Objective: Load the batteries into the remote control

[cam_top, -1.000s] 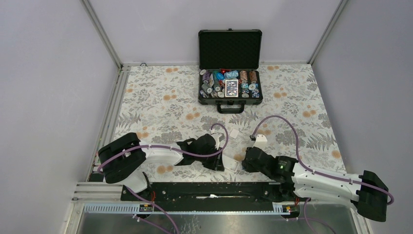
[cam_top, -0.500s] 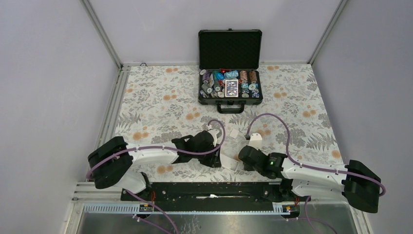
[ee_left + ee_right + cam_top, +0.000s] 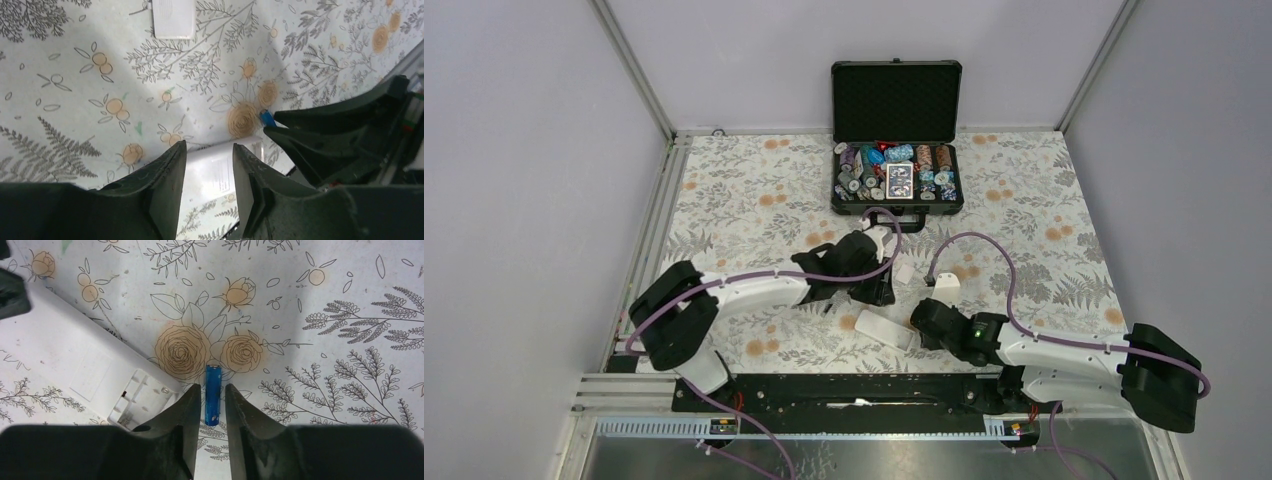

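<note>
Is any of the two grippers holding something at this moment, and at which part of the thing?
The right gripper holds nothing yet; a blue battery lies between its open jaws. The left gripper is open and holds nothing.

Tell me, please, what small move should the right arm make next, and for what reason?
Probably close the jaws on the battery to grip it first. The right gripper seems open around the blue battery, and the remote control lies back up close beside it with the empty bay showing. The left gripper is open and holds nothing.
</note>
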{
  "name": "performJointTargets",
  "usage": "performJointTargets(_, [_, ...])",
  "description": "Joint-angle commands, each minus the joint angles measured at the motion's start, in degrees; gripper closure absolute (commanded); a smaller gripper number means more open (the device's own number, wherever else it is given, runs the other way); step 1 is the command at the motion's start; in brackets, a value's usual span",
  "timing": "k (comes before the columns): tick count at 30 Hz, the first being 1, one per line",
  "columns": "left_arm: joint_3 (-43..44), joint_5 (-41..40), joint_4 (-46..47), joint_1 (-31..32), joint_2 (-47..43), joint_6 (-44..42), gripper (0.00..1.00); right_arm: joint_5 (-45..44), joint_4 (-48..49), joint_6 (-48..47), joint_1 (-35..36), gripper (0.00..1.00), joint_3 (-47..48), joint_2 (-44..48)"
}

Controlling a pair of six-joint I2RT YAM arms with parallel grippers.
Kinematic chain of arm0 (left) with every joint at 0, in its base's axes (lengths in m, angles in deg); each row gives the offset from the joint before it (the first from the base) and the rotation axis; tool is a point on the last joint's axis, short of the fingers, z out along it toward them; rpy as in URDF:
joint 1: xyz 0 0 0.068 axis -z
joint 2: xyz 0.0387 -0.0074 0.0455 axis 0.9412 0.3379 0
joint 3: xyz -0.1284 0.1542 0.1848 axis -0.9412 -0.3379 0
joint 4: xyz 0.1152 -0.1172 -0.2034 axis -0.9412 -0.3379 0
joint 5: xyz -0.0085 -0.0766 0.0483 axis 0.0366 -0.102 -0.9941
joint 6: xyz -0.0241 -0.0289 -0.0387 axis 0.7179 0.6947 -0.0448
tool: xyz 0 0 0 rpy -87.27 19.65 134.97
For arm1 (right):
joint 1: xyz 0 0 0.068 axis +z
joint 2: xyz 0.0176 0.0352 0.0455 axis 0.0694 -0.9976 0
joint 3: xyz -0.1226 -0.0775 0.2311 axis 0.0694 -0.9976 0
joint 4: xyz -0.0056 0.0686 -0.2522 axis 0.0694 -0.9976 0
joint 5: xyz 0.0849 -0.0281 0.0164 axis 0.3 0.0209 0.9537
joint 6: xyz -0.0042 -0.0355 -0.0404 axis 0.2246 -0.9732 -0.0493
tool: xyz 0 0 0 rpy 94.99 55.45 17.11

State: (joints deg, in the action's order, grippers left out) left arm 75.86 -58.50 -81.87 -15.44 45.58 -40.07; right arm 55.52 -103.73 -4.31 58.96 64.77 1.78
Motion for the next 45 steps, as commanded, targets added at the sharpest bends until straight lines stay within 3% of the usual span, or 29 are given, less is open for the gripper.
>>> performJointTargets(1, [3.1,-1.1,-0.8,-0.8,3.5,-2.0,0.58,-2.3,-0.5,1.3,-0.3,0.66,-0.1,0.0])
performJointTargets(16, [-5.1,1.0,2.1,-0.9,5.6,-0.1,0.64,2.9,-3.6,3.1,-0.2,0.67,-0.2,1.8])
performJointTargets(34, [-18.1,2.6,6.8,0.0,-2.2,5.2,0.66,6.3,-6.3,3.7,-0.2,0.67,1.0,-0.7])
performJointTargets(45, [-20.4,3.6,10.5,3.1,-2.7,7.7,0.67,6.5,-8.5,4.6,0.0,0.71,2.2,-2.0])
